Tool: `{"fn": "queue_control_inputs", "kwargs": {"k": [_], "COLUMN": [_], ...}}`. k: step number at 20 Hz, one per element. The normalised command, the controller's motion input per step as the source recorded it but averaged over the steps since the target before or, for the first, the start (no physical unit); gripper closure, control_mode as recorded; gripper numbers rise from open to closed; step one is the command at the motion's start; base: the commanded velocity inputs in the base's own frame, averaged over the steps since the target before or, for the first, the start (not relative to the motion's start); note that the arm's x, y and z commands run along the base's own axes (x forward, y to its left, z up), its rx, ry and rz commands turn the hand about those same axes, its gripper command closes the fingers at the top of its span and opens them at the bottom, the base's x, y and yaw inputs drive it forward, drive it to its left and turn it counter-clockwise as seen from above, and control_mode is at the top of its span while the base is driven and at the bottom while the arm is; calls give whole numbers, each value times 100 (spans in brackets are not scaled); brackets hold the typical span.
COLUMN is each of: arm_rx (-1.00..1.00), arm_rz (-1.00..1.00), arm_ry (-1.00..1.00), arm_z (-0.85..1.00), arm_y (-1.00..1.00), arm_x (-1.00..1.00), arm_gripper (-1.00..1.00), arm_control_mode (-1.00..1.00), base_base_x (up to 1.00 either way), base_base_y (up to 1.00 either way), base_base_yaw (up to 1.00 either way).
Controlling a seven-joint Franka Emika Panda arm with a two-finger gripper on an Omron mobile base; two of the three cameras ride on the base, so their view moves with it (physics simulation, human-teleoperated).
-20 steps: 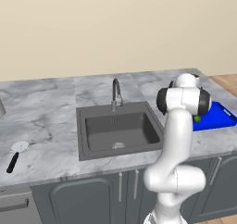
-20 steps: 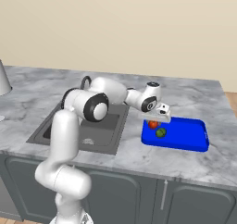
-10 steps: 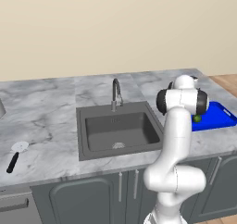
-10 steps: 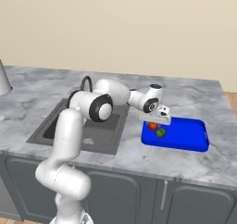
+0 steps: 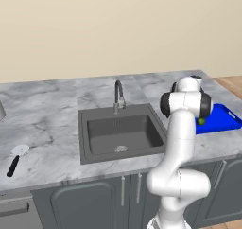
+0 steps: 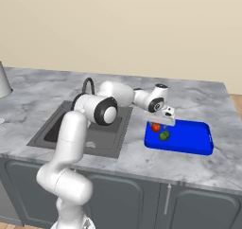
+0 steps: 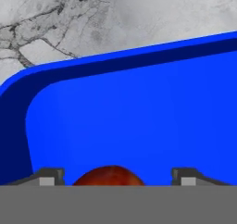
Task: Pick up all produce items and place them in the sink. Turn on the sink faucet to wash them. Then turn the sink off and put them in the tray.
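I am holding the gripper (image 6: 160,124) over the tray's (image 6: 196,145) left end, jaws spread wide (nothing clamped). The red-orange item (image 6: 155,127) is sitting between the fingers, the green item (image 6: 164,135) just nearer.

The gripper (image 6: 160,125) hangs over the near-sink end of the tray (image 6: 198,145), its jaws spread wide apart. Directly beneath it, between the fingertips (image 7: 51,177) in the hand view, lies the tomato (image 6: 155,127) on the tray floor. Just beside the gripper, a little nearer the front edge of the surface (image 6: 208,100), the green produce item (image 6: 164,135) also lies in the tray, close to the tomato. The sink (image 5: 120,133) is set into the surface well to the gripper's left, the faucet (image 5: 118,96) at its back rim. Far beyond the sink, at the surface's left end, lies a utensil (image 5: 15,158).
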Motion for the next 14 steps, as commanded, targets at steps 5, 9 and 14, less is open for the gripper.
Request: {"fn": "queue_control_inputs", "kwargs": {"k": [5, 9, 14], "arm_rx": [0, -6, -10], "arm_rz": [0, 0, 0], "arm_ry": [0, 0, 0], "arm_z": [22, 43, 43], "arm_y": [0, 1, 5], "arm_x": [-1, -4, -8], "arm_gripper": [-100, -100, -100], "arm_control_mode": [-100, -100, -100], "base_base_x": [0, 0, 0], "base_base_y": [0, 0, 0], "base_base_yaw": [0, 0, 0]}}
